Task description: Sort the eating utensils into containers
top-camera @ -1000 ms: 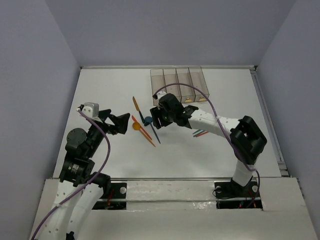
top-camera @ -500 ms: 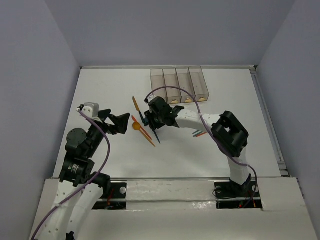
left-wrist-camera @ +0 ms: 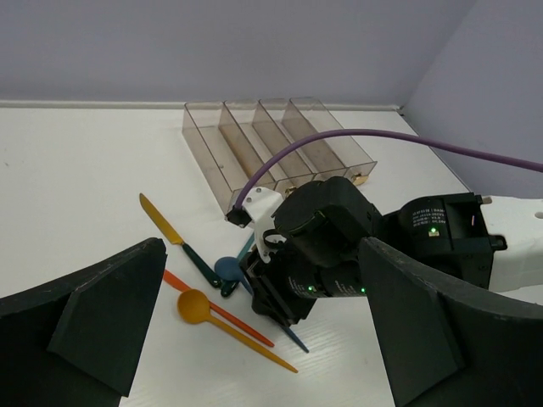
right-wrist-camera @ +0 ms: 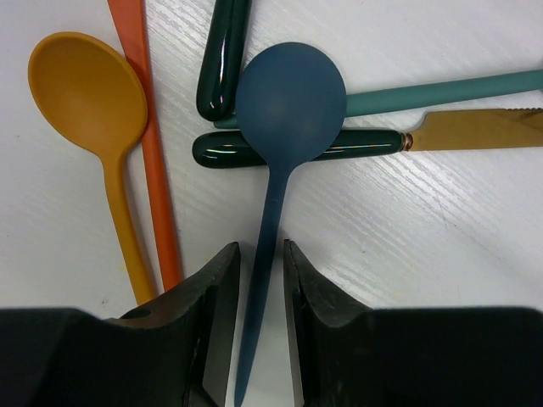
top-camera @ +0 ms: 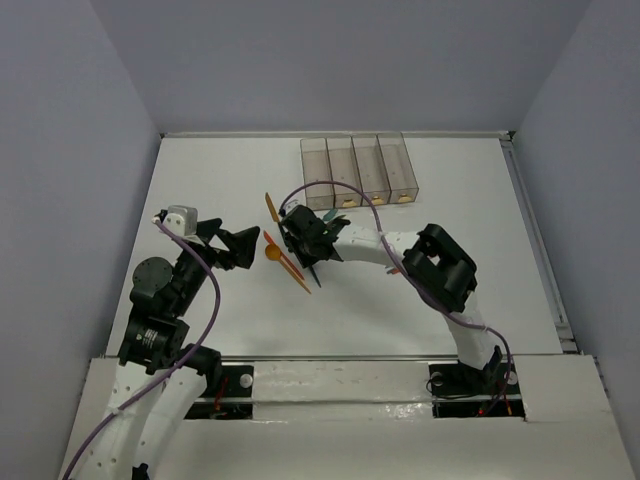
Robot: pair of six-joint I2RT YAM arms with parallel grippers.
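Note:
A blue spoon (right-wrist-camera: 288,102) lies on the white table, its bowl resting on two dark-handled knives (right-wrist-camera: 297,146) and a teal utensil (right-wrist-camera: 441,91). My right gripper (right-wrist-camera: 261,254) is down at the table with its fingers either side of the spoon's handle, a thin gap on each side. An orange spoon (right-wrist-camera: 85,93) and a red-orange utensil (right-wrist-camera: 157,170) lie just left of it. In the top view the right gripper (top-camera: 303,245) covers this pile. My left gripper (top-camera: 245,245) is wide open and empty, left of the pile. The four clear containers (top-camera: 360,165) stand at the back.
An orange-bladed knife (top-camera: 272,208) points toward the back left of the pile. Small orange pieces (top-camera: 345,201) show at the containers' near ends. A bit of another utensil (top-camera: 393,270) shows under the right forearm. The table's raised edges run along the left, right and back.
My right arm has swung left and its gripper has come down over the blue spoon's handle. The left arm has not moved.

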